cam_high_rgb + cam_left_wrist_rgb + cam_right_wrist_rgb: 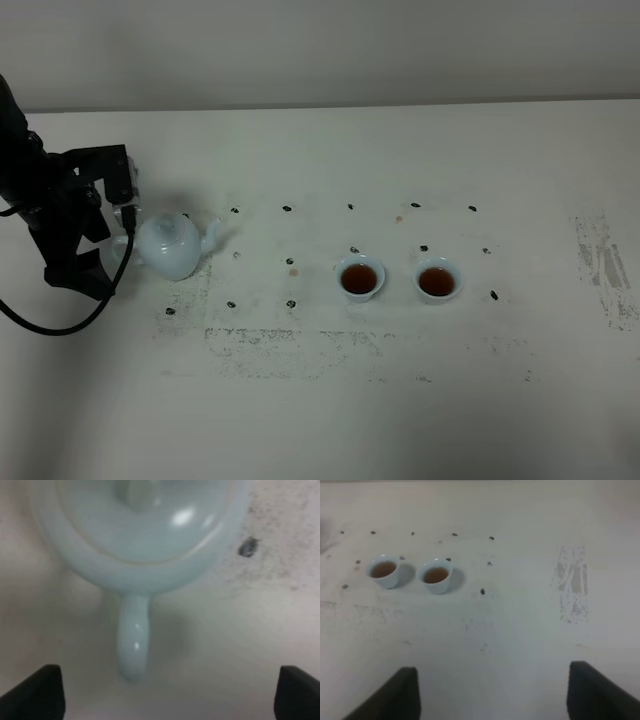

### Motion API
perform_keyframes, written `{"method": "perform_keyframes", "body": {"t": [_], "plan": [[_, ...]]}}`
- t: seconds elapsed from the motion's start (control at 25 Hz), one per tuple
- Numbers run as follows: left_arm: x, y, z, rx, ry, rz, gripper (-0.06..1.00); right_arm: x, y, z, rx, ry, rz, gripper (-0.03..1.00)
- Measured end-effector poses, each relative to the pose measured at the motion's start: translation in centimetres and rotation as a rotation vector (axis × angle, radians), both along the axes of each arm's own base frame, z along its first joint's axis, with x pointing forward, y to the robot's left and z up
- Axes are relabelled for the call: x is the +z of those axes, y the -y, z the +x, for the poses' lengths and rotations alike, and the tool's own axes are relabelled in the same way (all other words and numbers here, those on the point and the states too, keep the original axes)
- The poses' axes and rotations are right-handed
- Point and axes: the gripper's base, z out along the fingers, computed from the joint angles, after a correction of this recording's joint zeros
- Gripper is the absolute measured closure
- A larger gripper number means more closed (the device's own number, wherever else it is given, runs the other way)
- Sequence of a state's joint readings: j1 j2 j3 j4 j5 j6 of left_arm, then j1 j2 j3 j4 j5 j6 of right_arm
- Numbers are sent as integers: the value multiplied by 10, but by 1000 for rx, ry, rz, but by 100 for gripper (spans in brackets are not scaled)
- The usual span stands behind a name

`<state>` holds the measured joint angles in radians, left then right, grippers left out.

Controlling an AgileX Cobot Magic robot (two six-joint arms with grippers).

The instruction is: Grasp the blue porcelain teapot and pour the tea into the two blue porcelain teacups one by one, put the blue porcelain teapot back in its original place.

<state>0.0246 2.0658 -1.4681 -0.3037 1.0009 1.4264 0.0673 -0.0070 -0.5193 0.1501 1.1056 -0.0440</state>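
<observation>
The blue porcelain teapot [170, 243] stands upright on the table at the left, lid on, spout toward the cups. My left gripper [112, 250] sits just behind its loop handle [133, 645], open wide; the handle lies ahead of the fingertips [46, 692] and neither one touches it. The two blue porcelain teacups [360, 277] [437, 280] stand side by side at the table's middle, each holding brown tea. In the right wrist view both teacups [384, 571] [436, 576] lie far ahead of my right gripper [492, 695], which is open and holds nothing. The exterior view does not show the right arm.
Small dark marks [290, 303] dot the white tabletop around the teapot and cups. A scuffed grey patch [603, 265] lies near the right edge. A black cable [50, 326] loops below the left arm.
</observation>
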Motion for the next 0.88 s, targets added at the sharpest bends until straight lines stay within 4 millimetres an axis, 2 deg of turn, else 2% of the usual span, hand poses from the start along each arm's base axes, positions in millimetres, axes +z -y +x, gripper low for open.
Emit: {"method": "perform_keyframes", "body": {"t": [0.28,0.48,0.64,0.76,0.88], "plan": [[60,1,-14,24,111,-2,86,0,0,0,0,0,0,38],[95,2,-19,255,187,-38,87,0,0,0,0,0,0,38],[103,-1,-11,579,228,-82,87,0,0,0,0,0,0,38],[106,-10,-2,839,277,-99,87,0,0,0,0,0,0,38],[108,-24,4,962,346,-105,87,0,0,0,0,0,0,38]]}}
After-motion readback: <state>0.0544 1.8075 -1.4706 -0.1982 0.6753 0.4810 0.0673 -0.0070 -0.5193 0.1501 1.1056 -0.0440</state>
